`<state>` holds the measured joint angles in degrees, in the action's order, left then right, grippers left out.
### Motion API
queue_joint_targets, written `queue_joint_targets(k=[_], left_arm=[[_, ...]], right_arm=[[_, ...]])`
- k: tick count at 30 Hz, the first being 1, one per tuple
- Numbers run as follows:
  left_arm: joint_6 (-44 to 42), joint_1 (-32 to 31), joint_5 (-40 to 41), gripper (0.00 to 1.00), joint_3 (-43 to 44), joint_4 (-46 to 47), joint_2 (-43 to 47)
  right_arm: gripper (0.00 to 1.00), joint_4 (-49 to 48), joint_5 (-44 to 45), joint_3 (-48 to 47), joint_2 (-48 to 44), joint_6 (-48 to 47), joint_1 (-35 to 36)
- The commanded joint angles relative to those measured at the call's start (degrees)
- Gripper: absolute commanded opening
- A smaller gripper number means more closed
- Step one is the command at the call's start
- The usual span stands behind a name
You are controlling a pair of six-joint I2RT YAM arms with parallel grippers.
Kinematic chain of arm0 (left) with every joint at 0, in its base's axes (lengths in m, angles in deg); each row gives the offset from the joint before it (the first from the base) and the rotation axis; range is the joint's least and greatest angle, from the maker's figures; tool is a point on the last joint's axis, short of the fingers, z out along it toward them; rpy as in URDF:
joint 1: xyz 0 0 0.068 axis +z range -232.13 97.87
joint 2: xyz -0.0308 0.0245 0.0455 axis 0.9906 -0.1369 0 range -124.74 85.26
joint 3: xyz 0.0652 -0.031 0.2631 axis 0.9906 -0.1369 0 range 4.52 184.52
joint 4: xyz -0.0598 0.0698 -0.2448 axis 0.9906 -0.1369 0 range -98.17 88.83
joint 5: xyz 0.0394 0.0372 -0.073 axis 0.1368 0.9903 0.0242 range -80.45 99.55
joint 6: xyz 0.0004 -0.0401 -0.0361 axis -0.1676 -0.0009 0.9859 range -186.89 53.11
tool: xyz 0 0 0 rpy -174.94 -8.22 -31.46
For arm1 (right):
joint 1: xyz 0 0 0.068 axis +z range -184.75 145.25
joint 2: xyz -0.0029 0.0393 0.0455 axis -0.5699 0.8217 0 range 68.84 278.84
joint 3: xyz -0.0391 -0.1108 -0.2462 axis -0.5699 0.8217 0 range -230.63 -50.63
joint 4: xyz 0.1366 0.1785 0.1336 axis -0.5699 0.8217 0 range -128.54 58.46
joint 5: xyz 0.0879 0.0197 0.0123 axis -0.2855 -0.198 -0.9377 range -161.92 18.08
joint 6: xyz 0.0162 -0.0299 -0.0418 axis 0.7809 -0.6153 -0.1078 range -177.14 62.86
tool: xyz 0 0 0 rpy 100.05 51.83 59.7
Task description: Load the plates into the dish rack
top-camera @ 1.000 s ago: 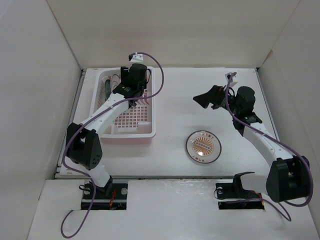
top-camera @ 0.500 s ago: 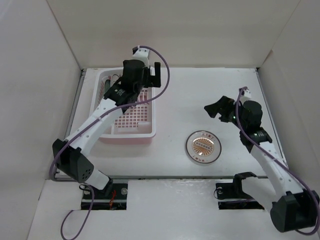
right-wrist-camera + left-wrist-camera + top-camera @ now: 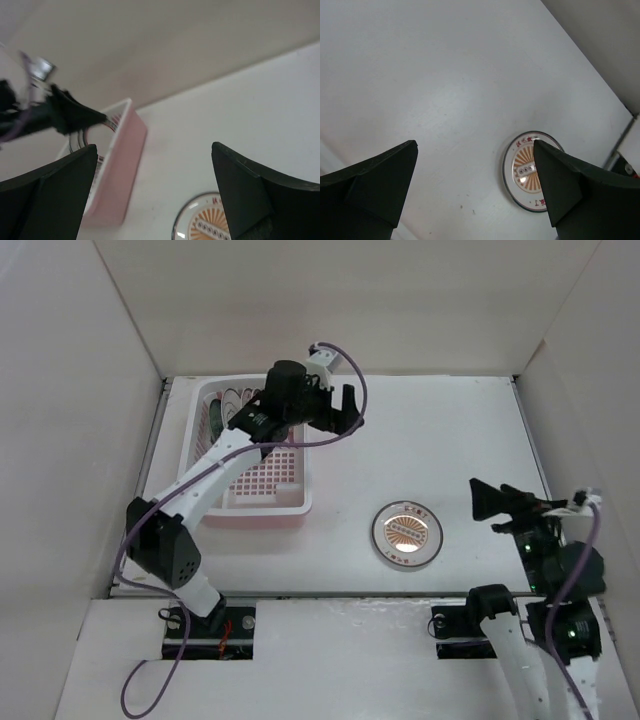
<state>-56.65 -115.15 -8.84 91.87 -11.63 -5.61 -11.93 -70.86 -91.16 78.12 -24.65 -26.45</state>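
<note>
Left gripper (image 3: 342,412) hangs just past the dish rack's (image 3: 258,508) right rim, jaws apart, holding nothing. Right gripper (image 3: 490,506) is well to the right of the rack, raised over the table (image 3: 430,430), jaws likewise apart and empty. One orange sunburst plate (image 3: 406,534) lies flat on the table, right of the rack's near corner. Other plates (image 3: 226,408) stand on edge at the rack's far end; count indeterminate.
</note>
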Motion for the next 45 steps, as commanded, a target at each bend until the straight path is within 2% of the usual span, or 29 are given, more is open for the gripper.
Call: queue_joint_targets(k=[1, 3, 9, 17, 23, 24, 26, 28, 35, 45], left_arm=[[0.0, -2.0, -12.0, 1.00, 3.0, 1.8, -4.0], [-1.4, -3.1, -15.3, 1.00, 4.0, 1.0, -7.9], [-6.4, -10.0, -14.1, 1.00, 9.2, -4.4, -17.7], [-7.6, -10.0, -12.9, 1.00, 14.2, -7.1, -30.1], [-7.6, -10.5, -14.7, 0.99, 19.2, -9.0, -36.6], [-8.1, -10.5, -14.7, 0.96, 19.8, -9.7, -37.7], [-8.1, -10.5, -15.3, 0.95, 19.8, -10.3, -38.2], [-9.2, -10.5, -16.8, 0.89, 19.8, -10.8, -39.6], [-9.2, -10.5, -21.8, 0.87, 14.1, -9.2, -37.7], [-6.9, -11.8, -23.9, 0.80, 6.1, -5.0, -35.3]], right_arm=[[1.00, 1.1, 3.8, -8.7, 0.6, -4.6, -0.1], [1.00, 2.4, 1.8, -13.0, 1.9, -5.9, 0.5], [1.00, 3.1, -8.1, -16.4, 2.7, -9.9, 0.5], [1.00, 1.1, -16.7, -17.7, 3.3, -12.5, 2.8], [1.00, 0.5, -18.5, -17.7, 3.9, -15.0, 5.5], [1.00, 0.5, -18.6, -18.3, 3.9, -15.6, 5.5], [1.00, 0.5, -18.6, -18.3, 4.4, -16.2, 6.3], [1.00, 0.5, -18.6, -18.9, 4.4, -16.8, 7.5], [1.00, 0.5, -16.6, -18.9, 4.4, -17.9, 9.9], [1.00, 1.1, -13.2, -19.4, 3.9, -19.6, 12.2]])
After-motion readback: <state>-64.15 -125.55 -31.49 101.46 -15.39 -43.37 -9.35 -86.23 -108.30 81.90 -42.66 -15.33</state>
